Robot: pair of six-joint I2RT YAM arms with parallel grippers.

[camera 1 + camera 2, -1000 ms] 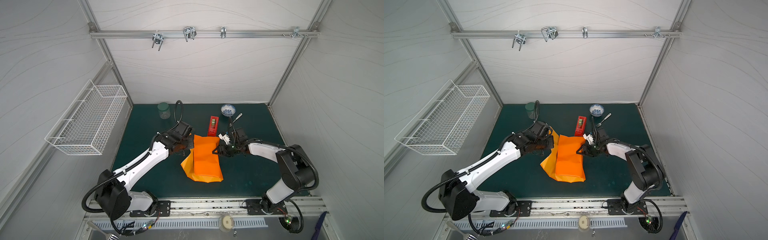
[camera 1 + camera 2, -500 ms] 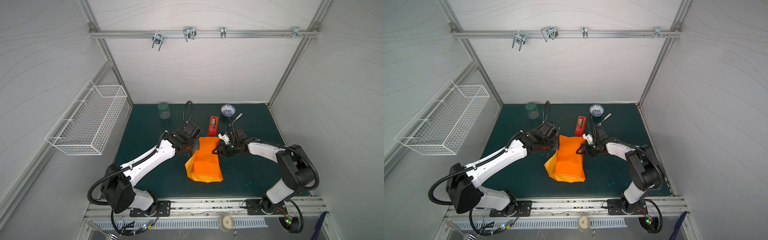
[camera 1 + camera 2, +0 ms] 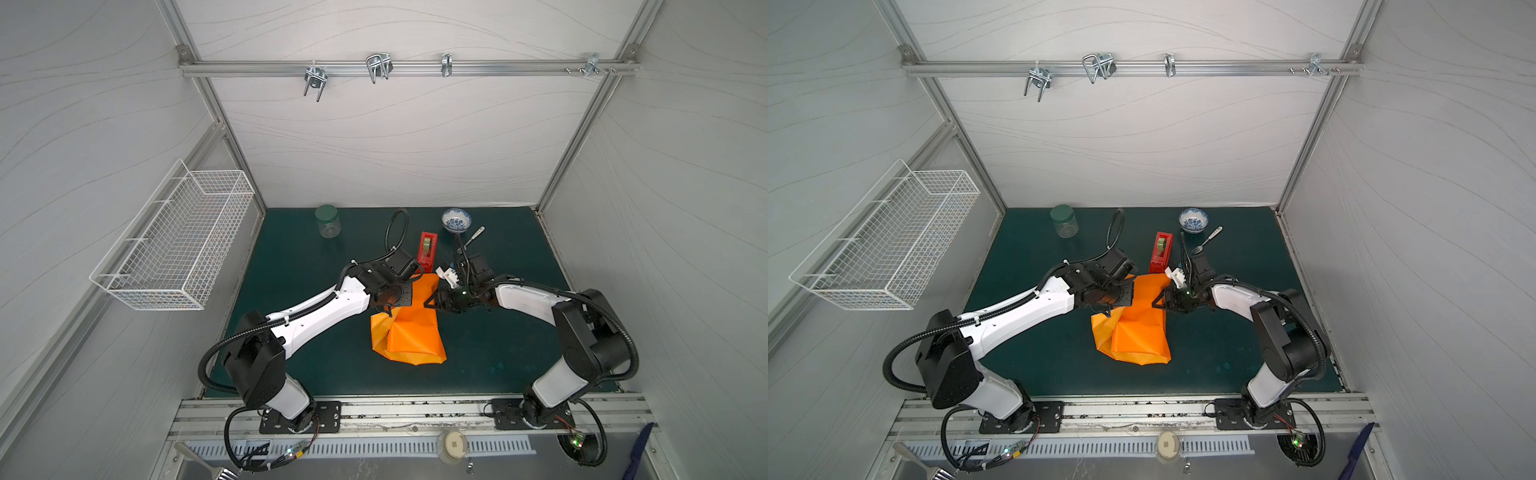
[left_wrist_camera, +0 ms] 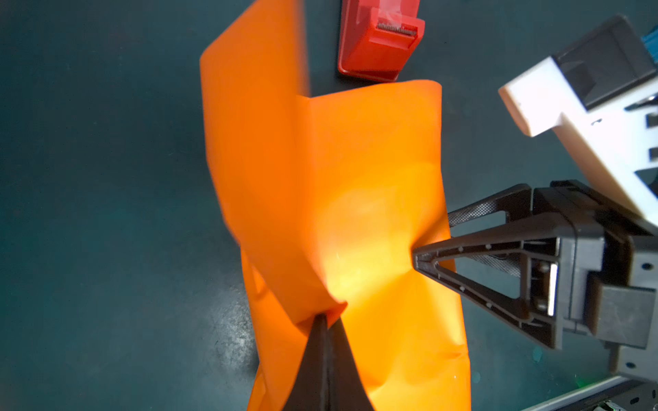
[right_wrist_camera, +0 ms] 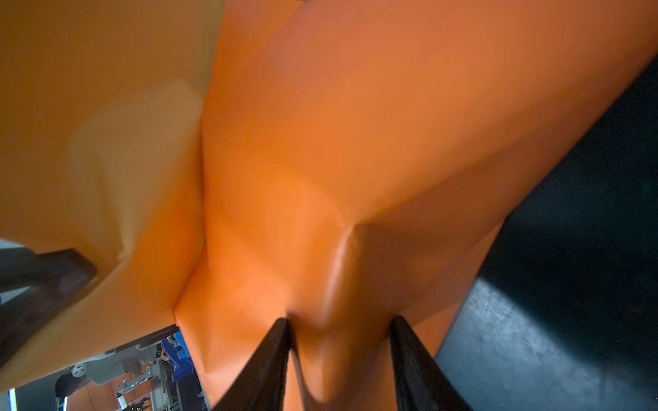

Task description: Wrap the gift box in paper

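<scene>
Left gripper [image 4: 324,322]: jaws clenched on a small pinch of the paper [image 4: 356,185], at the tip of a raised flap.

Right gripper [image 4: 432,236]: jaws part-way closed astride the sheet's opposite edge, one finger dimpling the top and the other beneath. I judge it is grasping paper wrapped over something thick.

Gift box: not visible, presumably inside the orange bundle. The bundle lies near the middle of the surface [image 3: 291,291]. Its far end is just beside the red tape dispenser [image 3: 427,248], which sits toward the far edge.

Risks:
- If the arms pull apart, the thin sheet could tear at the left pinch or slip free, because the hold is small.
- The flap is loose and uncreased, so laid askew it would wrinkle and could bare a corner.
- The box could slide unseen if the bundle tilts.
- A swinging flap could nudge the dispenser.
</scene>
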